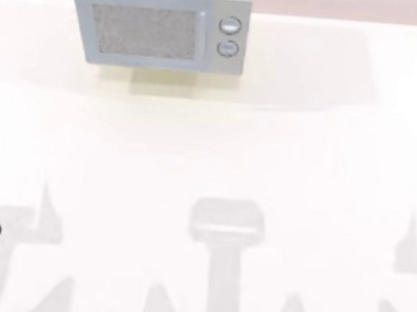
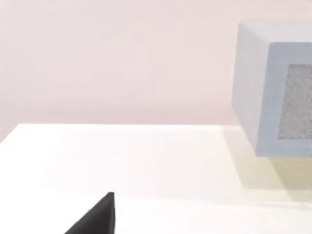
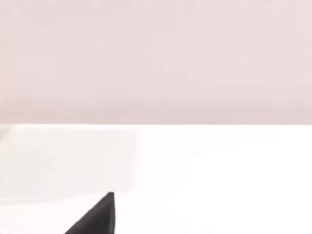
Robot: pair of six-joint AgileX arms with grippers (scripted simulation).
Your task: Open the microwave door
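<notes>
Well apart, microwave (image 1: 159,23) at far edge (microwave door (image 1: 142,32) flush), bare table (image 1: 208,156) before it.

The microwave (image 1: 159,23) is showing a light-grey casing that is looking smooth and matt, like painted metal or plastic; which of the two cannot be told. The microwave door (image 1: 147,33) is carrying a darker window with a fine speckled, grainy look, like mesh, inside a smooth pale frame. The two round knobs (image 1: 230,25) are gleaming silver, looking like polished metal with soft highlights. The table (image 1: 215,164) is appearing as a smooth, near-white, matt surface, faintly taking shadows and a yellowish tint under the microwave. A black, matt finger (image 2: 97,217) is showing in the left wrist view, looking like plain dark plastic.
</notes>
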